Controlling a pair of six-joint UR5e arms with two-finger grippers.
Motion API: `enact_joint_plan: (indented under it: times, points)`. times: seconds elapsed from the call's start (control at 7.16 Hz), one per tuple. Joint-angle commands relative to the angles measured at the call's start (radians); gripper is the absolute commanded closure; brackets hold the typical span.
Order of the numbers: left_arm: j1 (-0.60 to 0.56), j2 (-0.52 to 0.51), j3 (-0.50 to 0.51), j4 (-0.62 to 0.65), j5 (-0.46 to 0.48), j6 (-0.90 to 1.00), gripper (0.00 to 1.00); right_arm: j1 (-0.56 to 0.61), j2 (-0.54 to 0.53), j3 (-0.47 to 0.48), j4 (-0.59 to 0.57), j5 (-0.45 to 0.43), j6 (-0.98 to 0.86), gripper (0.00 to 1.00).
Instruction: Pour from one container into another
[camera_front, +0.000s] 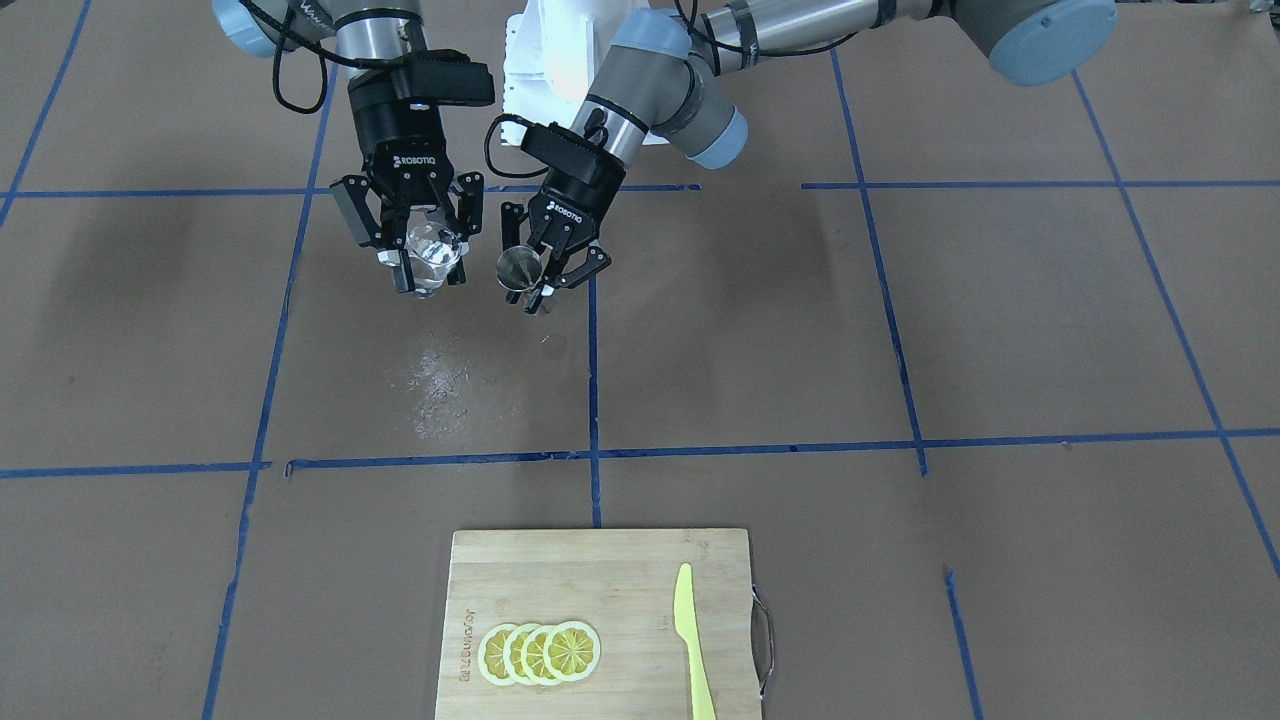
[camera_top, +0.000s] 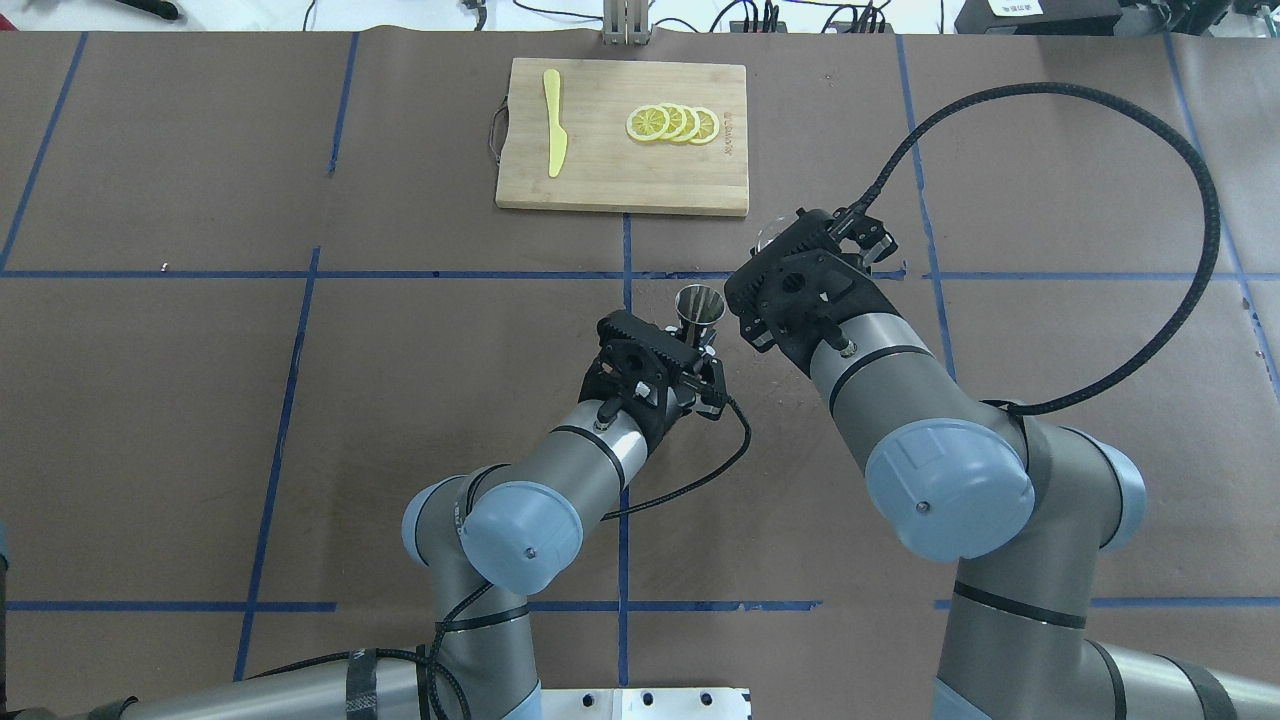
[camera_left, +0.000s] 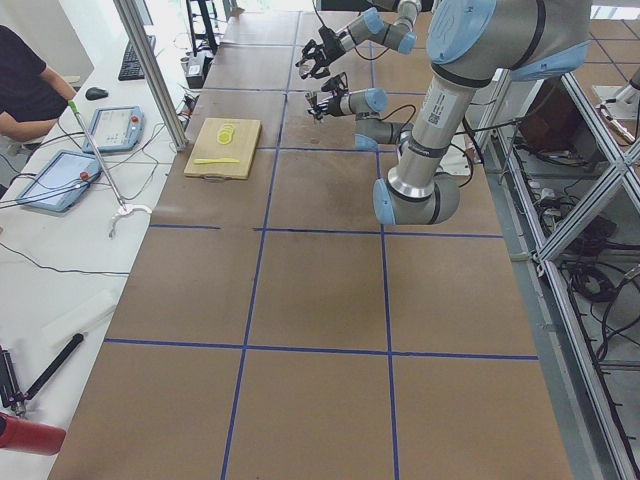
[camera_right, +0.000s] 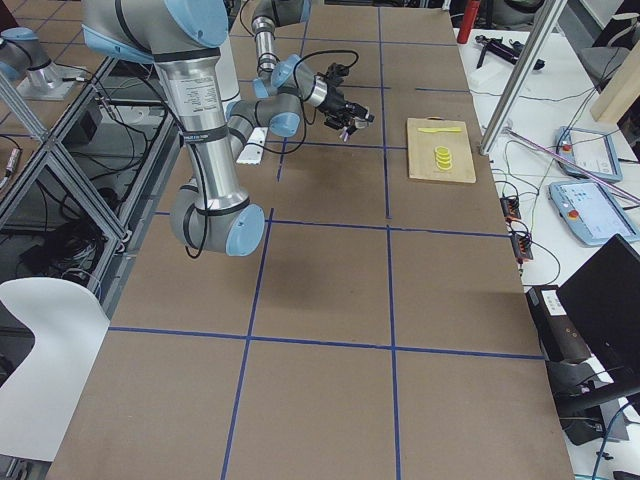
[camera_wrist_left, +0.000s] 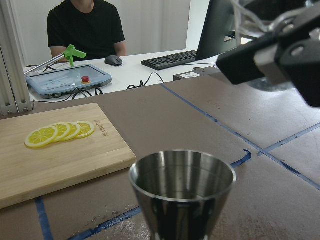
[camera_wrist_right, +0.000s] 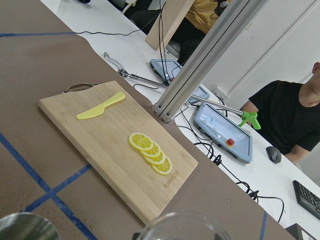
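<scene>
We find the right gripper (camera_front: 430, 276) clamped on the glass cup (camera_front: 431, 254), held aloft just to the robot's right of the mouth-up jigger (camera_front: 520, 268), itself clamped in the left gripper (camera_front: 548, 283).

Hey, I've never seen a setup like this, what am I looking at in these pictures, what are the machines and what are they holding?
These are two robot arms working at a table covered in brown paper. Four pictures come from fixed cameras: one faces the robot, one looks over its shoulders, and one sits at each end of the table. The other two come from cameras on the wrists. The right gripper holds a clear glass cup. The left gripper holds a steel jigger beside it, not touching. Farther from the robot lies a wooden cutting board with lemon slices and a yellow knife.
</scene>
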Motion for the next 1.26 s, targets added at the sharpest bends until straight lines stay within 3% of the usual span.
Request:
enact_joint_plan:
  times: [0.0,1.12]
  points:
    - [0.001,-0.012,0.002,0.000,-0.017,0.000,1.00,-0.001,0.018,-0.001,-0.030,-0.026,-0.037,1.00]
    - [0.000,-0.023,0.002,-0.002,-0.037,0.001,1.00,-0.007,0.027,-0.006,-0.046,-0.062,-0.218,1.00]
